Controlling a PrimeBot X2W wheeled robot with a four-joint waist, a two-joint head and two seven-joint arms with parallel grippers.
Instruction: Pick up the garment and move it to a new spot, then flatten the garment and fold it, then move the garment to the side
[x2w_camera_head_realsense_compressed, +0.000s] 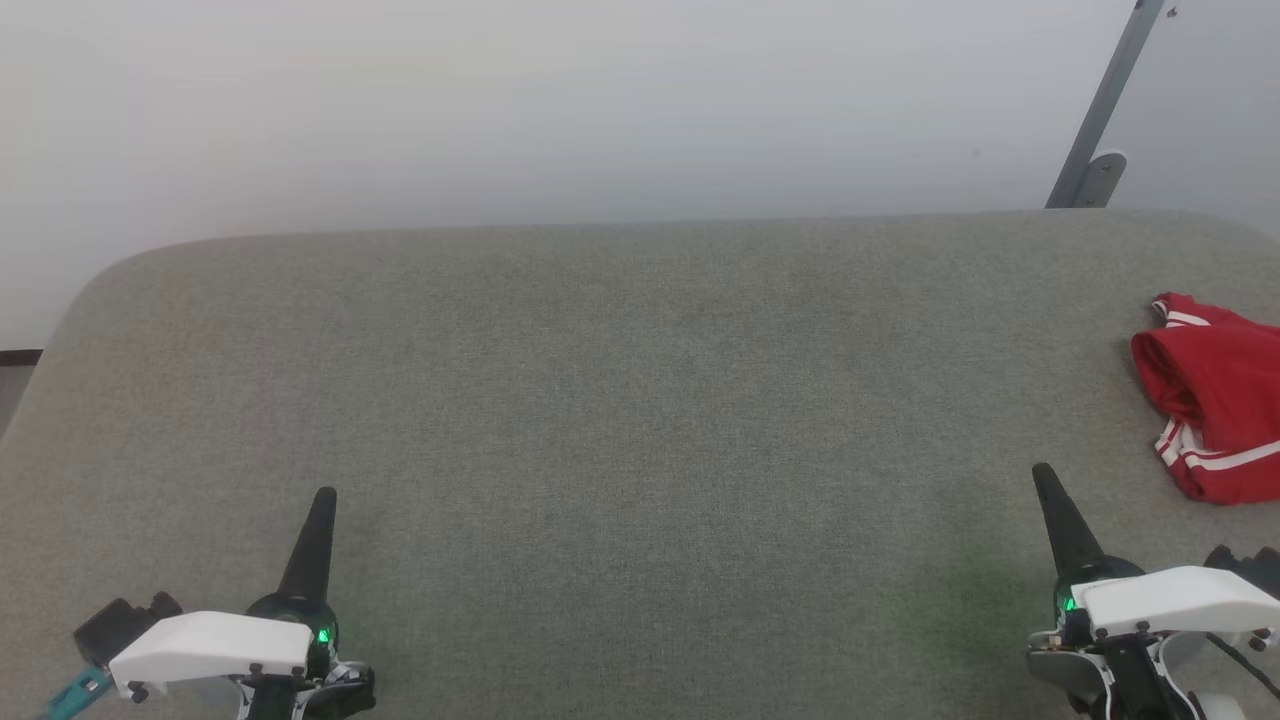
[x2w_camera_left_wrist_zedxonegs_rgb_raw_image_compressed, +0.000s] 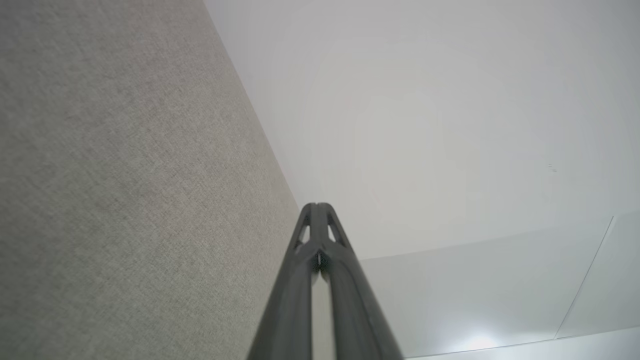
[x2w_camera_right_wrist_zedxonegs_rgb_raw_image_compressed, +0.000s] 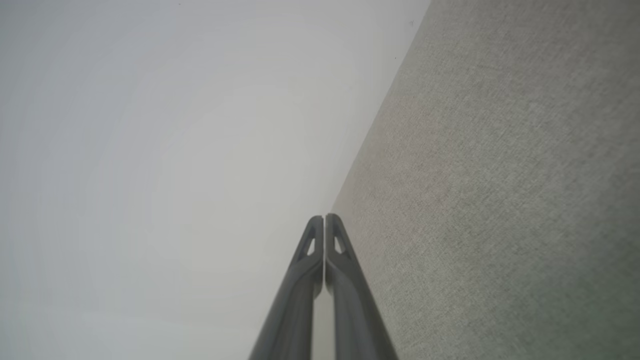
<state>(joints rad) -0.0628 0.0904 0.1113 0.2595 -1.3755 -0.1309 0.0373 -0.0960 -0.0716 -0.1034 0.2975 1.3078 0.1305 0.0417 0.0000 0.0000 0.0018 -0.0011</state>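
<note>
shirt (x2w_camera_head_realsense_compressed: 1215, 400): is lying bunched at the right edge of the grey table (x2w_camera_head_realsense_compressed: 640, 420) | right gripper (x2w_camera_head_realsense_compressed: 1043, 470): is hovering closed, holding nothing, shirt near it, further ahead to its right, not touching | left gripper (x2w_camera_head_realsense_compressed: 325, 494): is hovering closed, also empty, well apart from shirt

My left gripper (x2w_camera_head_realsense_compressed: 324, 495) is over the table's (x2w_camera_head_realsense_compressed: 620, 400) near left, my right gripper (x2w_camera_head_realsense_compressed: 1043, 472) over its near right. The garment (x2w_camera_head_realsense_compressed: 1215, 400) lies on the table at the right, beyond my right gripper and apart from it. A wall (x2w_camera_head_realsense_compressed: 500, 100) stands behind.
</note>
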